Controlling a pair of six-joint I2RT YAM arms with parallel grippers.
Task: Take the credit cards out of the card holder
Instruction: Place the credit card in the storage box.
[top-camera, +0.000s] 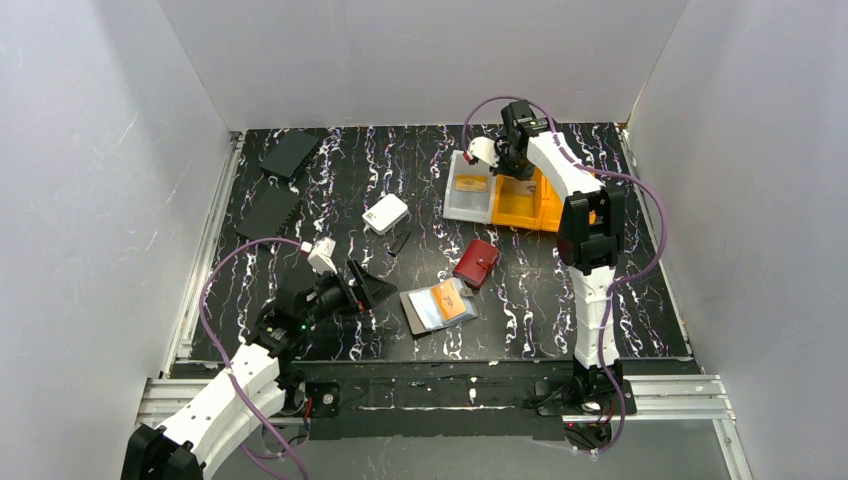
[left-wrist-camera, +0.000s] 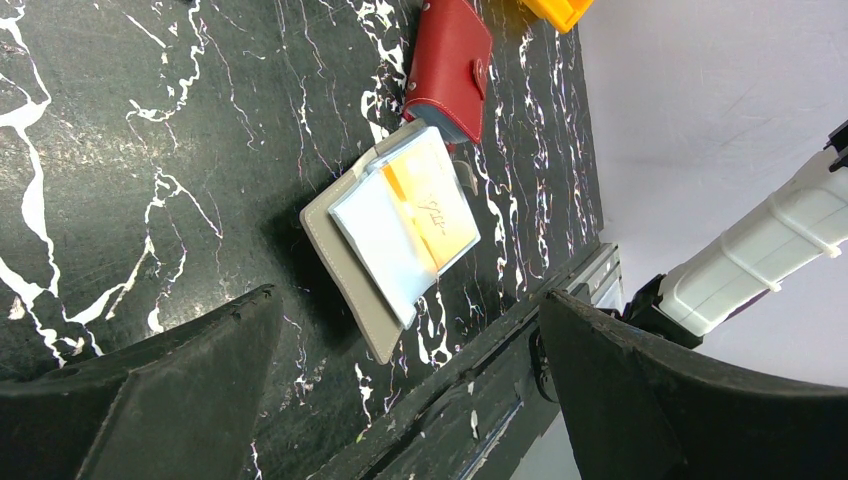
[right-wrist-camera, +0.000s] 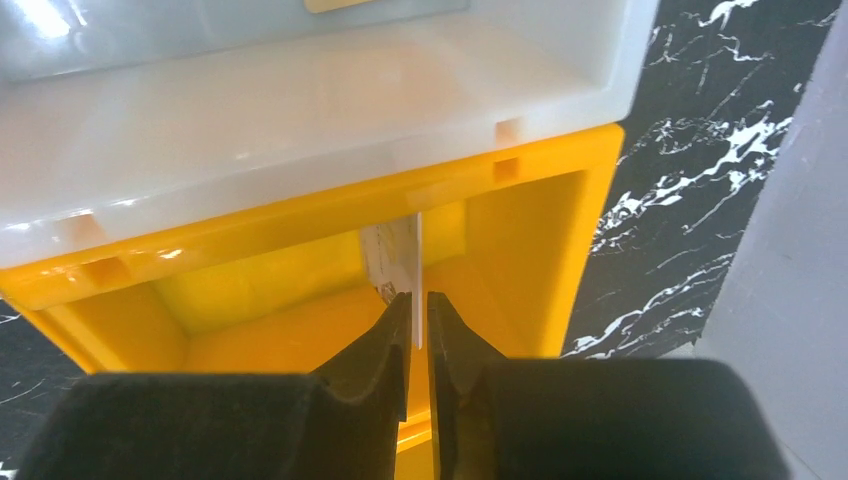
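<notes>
**Left arm** (top-camera: 228, 388): I log it low, stretched forward and rightward from its base.

**Left gripper** (top-camera: 372, 287): jaws spread wide, nothing between them.

**Right arm** (top-camera: 590, 235): I log it standing tall from its base, its forearm reaching away to the far side and its wrist tipped downward.

**Right gripper** (right-wrist-camera: 419, 300): jaws nearly together, with only a thin slit between them. A pale card (right-wrist-camera: 418, 250) stands edge-on in that slit. I cannot tell whether they pinch it.

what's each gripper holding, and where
Right gripper: a pale card stands between its jaws by the lower edge; whether it's gripped can't be told. Left gripper: nothing.
</notes>
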